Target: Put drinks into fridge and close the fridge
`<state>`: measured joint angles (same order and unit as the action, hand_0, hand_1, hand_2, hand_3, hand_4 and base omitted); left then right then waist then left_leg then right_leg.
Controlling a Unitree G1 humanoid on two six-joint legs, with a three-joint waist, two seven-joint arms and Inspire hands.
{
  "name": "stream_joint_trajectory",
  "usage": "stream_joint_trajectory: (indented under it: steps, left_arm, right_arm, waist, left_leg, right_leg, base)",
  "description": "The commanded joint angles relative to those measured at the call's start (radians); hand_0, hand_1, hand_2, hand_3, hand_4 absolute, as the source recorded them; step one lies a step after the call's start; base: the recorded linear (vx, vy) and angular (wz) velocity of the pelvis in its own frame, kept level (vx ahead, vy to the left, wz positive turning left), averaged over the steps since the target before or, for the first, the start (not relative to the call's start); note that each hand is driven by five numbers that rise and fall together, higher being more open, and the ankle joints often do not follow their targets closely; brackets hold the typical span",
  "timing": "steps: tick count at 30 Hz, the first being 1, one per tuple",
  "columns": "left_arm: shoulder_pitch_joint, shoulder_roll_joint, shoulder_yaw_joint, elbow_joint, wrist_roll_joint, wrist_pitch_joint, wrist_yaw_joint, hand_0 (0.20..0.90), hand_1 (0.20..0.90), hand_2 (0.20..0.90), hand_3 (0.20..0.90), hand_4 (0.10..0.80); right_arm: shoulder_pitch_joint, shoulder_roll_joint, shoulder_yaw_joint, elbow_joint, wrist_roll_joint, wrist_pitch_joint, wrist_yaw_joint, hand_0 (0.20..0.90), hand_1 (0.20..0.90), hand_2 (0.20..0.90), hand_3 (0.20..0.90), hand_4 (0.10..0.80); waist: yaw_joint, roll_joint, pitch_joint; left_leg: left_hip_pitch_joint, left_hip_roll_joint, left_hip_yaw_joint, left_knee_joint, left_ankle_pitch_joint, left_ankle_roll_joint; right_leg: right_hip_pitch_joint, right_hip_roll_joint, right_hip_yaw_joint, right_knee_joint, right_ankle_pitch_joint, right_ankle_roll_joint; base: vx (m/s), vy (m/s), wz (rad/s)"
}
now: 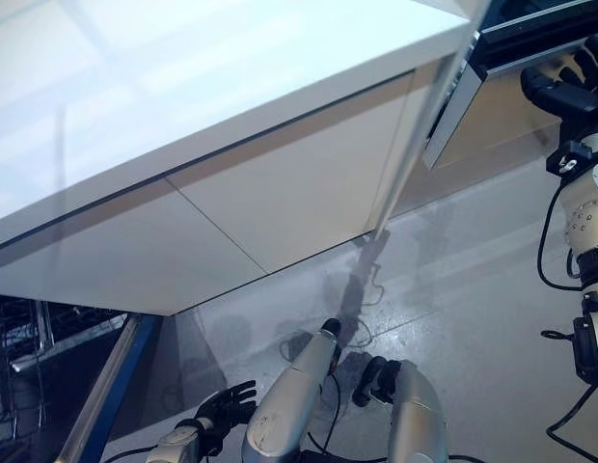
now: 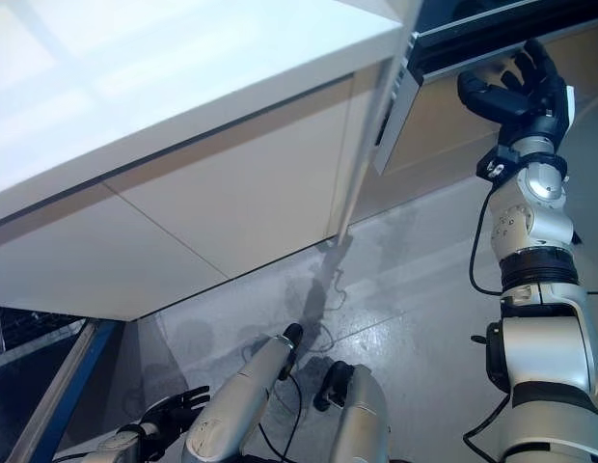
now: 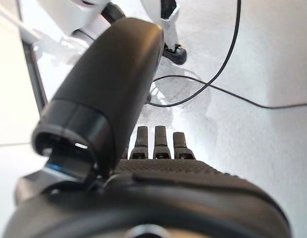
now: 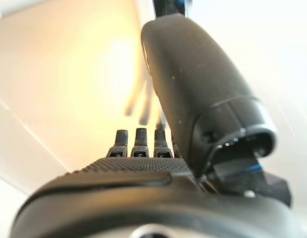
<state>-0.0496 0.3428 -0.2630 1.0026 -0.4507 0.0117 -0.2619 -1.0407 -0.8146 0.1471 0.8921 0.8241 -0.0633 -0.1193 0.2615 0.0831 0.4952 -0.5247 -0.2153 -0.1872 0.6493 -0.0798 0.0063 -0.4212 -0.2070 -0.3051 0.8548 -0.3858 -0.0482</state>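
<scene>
No drink shows in any view. A white unit with a glossy top [image 1: 183,87] and pale front panels [image 1: 299,183] fills the upper left. At its right corner a door [image 1: 487,121] stands ajar, with a silvery edge and a dark strip along its top. My right hand [image 2: 516,85] is raised against the door's beige face, fingers relaxed and holding nothing. The right wrist view shows that beige panel [image 4: 64,79] just past my straight fingers [image 4: 138,139]. My left hand [image 1: 227,405] hangs low over the grey floor, fingers loosely spread and empty.
A wire rack [image 1: 19,347] sits in a dark space at the lower left, behind a slanting blue-edged rail [image 1: 111,386]. Grey floor [image 1: 473,289] stretches between the unit and me.
</scene>
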Motion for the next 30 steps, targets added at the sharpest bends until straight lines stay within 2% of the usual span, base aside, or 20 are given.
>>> stream_joint_trajectory:
  steps: [1, 6, 12, 13, 14, 17, 21, 24, 30]
  left_arm:
    - [0.038, 0.066, -0.013, -0.017, 0.033, -0.045, -0.031, 0.9, 0.9, 0.9, 0.9, 0.8]
    - [0.039, 0.077, -0.005, 0.007, 0.06, -0.044, -0.038, 0.9, 0.9, 0.9, 0.9, 0.8]
    - [0.037, 0.095, -0.003, 0.031, 0.092, -0.046, -0.042, 0.9, 0.9, 0.9, 0.9, 0.8]
    - [0.037, 0.095, -0.004, 0.035, 0.097, -0.046, -0.039, 0.9, 0.9, 0.9, 0.9, 0.8]
    - [0.035, 0.096, -0.004, 0.037, 0.104, -0.046, -0.037, 0.9, 0.9, 0.9, 0.9, 0.8]
    - [0.032, 0.1, -0.007, 0.04, 0.113, -0.044, -0.035, 0.9, 0.9, 0.9, 0.9, 0.8]
    - [0.02, 0.096, -0.004, 0.029, 0.109, -0.006, -0.034, 0.9, 0.9, 0.9, 0.9, 0.8]
    - [0.012, 0.084, 0.003, 0.022, 0.112, 0.031, -0.021, 0.9, 0.9, 0.9, 0.9, 0.8]
    - [0.037, 0.052, 0.05, -0.03, 0.093, 0.085, -0.002, 0.9, 0.9, 0.9, 0.9, 0.8]
  right_arm:
    - [-0.129, -0.016, 0.058, -0.088, -0.037, -0.051, 0.094, 0.9, 0.9, 0.9, 0.9, 0.8]
    - [-0.124, -0.016, 0.052, -0.079, -0.057, -0.043, 0.07, 0.9, 0.9, 0.9, 0.9, 0.8]
    - [-0.102, -0.014, 0.048, -0.073, -0.065, -0.04, 0.057, 0.9, 0.9, 0.9, 0.9, 0.8]
    - [-0.092, -0.014, 0.048, -0.073, -0.062, -0.037, 0.061, 0.9, 0.9, 0.9, 0.9, 0.8]
    - [-0.083, -0.015, 0.046, -0.074, -0.06, -0.033, 0.062, 0.9, 0.9, 0.9, 0.9, 0.8]
    - [-0.049, -0.015, 0.037, -0.086, -0.03, -0.034, 0.072, 0.9, 0.9, 0.9, 0.9, 0.8]
    - [0.088, 0.044, -0.021, -0.154, 0.06, -0.029, 0.16, 0.9, 0.9, 0.9, 0.9, 0.8]
    - [0.237, 0.127, -0.044, -0.246, 0.07, 0.001, 0.205, 0.9, 0.9, 0.9, 0.9, 0.8]
    - [0.653, 0.314, -0.044, -0.448, -0.066, 0.069, 0.244, 0.9, 0.9, 0.9, 0.9, 0.8]
  waist:
    - [0.068, -0.028, -0.06]
    - [0.078, -0.038, -0.068]
    - [0.067, -0.06, -0.078]
    - [0.06, -0.067, -0.081]
    - [0.054, -0.067, -0.082]
    - [0.031, -0.077, -0.09]
    - [-0.027, -0.097, -0.12]
    - [-0.079, -0.103, -0.159]
    - [-0.185, -0.109, -0.274]
  left_leg:
    - [0.093, 0.021, 0.025, -0.003, -0.139, 0.098]
    - [0.126, 0.023, 0.005, -0.041, -0.132, 0.095]
    - [0.157, 0.038, 0.008, -0.067, -0.137, 0.095]
    - [0.167, 0.043, 0.012, -0.075, -0.14, 0.096]
    - [0.167, 0.05, 0.019, -0.096, -0.106, 0.096]
    - [0.19, 0.064, 0.035, -0.117, -0.107, 0.096]
    - [0.253, 0.095, 0.077, -0.189, -0.1, 0.092]
    - [0.311, 0.118, 0.103, -0.264, -0.078, 0.082]
    - [0.424, 0.148, 0.173, -0.425, -0.03, 0.059]
  right_leg:
    - [0.049, 0.031, 0.033, -0.047, 0.078, 0.0]
    - [0.089, 0.026, 0.024, -0.095, 0.097, 0.016]
    - [0.13, 0.04, 0.036, -0.163, 0.13, 0.034]
    - [0.139, 0.043, 0.043, -0.185, 0.14, 0.038]
    - [0.142, 0.043, 0.033, -0.215, 0.178, 0.032]
    - [0.164, 0.054, 0.051, -0.265, 0.201, 0.041]
    - [0.211, 0.084, 0.095, -0.38, 0.248, 0.065]
    - [0.244, 0.104, 0.143, -0.479, 0.285, 0.079]
    - [0.319, 0.135, 0.221, -0.654, 0.341, 0.097]
  base:
    - [0.111, -0.004, 0.23]
    - [0.078, -0.027, 0.1]
    - [0.033, -0.061, 0.05]
    - [-0.089, -0.06, -0.08]
    - [-0.094, -0.05, -0.12]
    - [-0.053, -0.065, -0.11]
    - [-0.029, -0.08, -0.32]
    - [-0.037, -0.051, -0.6]
    - [0.029, -0.067, -0.62]
